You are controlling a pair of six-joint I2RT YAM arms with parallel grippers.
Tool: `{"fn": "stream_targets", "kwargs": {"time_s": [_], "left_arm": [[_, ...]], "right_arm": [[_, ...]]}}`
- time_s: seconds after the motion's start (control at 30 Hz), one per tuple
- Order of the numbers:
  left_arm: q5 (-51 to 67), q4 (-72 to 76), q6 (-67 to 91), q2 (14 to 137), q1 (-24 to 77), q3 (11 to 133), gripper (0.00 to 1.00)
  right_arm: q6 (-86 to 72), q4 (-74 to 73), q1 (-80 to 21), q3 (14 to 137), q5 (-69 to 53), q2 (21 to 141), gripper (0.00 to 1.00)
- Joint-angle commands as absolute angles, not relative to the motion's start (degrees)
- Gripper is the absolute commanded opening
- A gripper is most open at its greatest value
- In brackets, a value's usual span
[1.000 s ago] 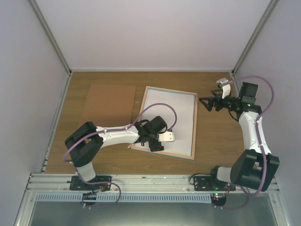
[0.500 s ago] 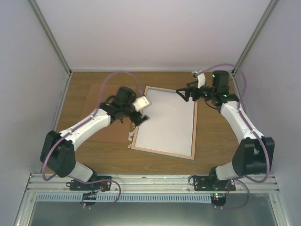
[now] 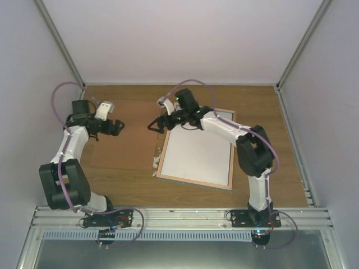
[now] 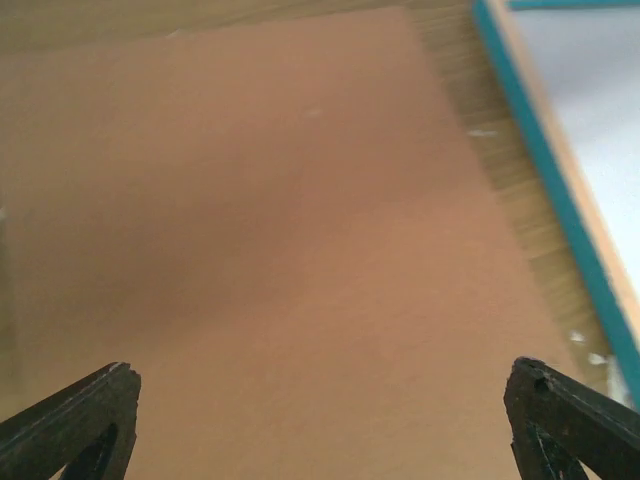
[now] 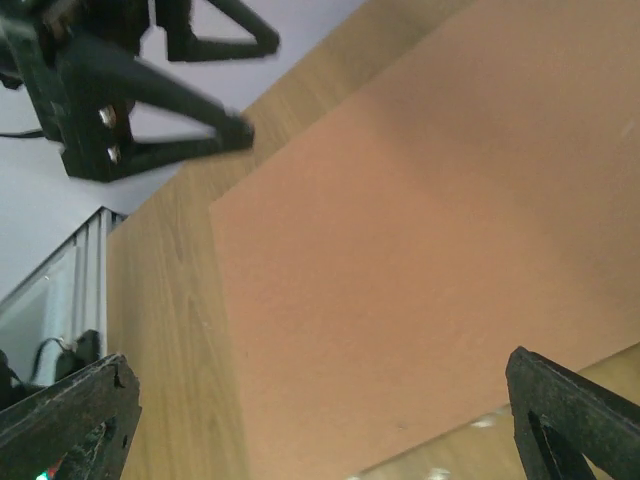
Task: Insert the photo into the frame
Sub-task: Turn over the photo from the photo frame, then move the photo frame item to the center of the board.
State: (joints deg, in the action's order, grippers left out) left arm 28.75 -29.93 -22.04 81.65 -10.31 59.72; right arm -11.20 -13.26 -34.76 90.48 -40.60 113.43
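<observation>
Frame (image 3: 193, 182), centre: thin, stiff, likely light; grip by rim. Left claw (image 3: 119, 129), right claw (image 3: 154, 126): spread wide, empty.

place: robot lab cell | cues: white walls (image 3: 168, 39), aluminium rail (image 3: 179, 212)

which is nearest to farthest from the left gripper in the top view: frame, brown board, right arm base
1. brown board, directly beneath the left gripper
2. frame, to the gripper's right, mid-table
3. right arm base, at the near right edge
</observation>
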Motion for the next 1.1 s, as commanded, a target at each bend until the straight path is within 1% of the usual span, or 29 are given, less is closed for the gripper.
{"fn": "stream_targets", "kwargs": {"time_s": [0.0,0.17,0.3,0.43,0.63,0.83,1.07], "left_arm": [[34.2,-31.5,-20.7,86.7,-19.1,61.9,0.99],[35.9,-31.0,-20.1,93.0,-24.4,64.5,0.99],[35.7,-29.8,-19.2,97.3,-25.4,65.9,0.95],[34.4,-27.6,-18.5,100.2,-25.6,66.7,0.93],[32.3,-26.1,-18.1,102.9,-25.7,68.2,0.91],[30.4,-25.0,-18.0,106.0,-25.7,70.2,0.9],[33.6,-25.0,-18.7,111.0,-25.5,72.4,0.81]], "right_arm": [[-29.0,-13.0,-39.2,94.1,-35.9,118.4,1.0],[-42.1,-13.4,-40.9,96.9,-30.6,121.7,1.0],[-50.4,-17.0,-41.0,99.7,-27.5,124.9,1.0],[-56.7,-18.7,-41.0,100.9,-27.0,128.2,1.0],[-60.0,-21.5,-41.0,102.6,-25.6,132.8,0.99],[-62.1,-25.5,-41.0,104.1,-22.3,134.8,1.0],[-62.9,-24.9,-41.9,105.4,-23.0,138.4,1.0]]}}
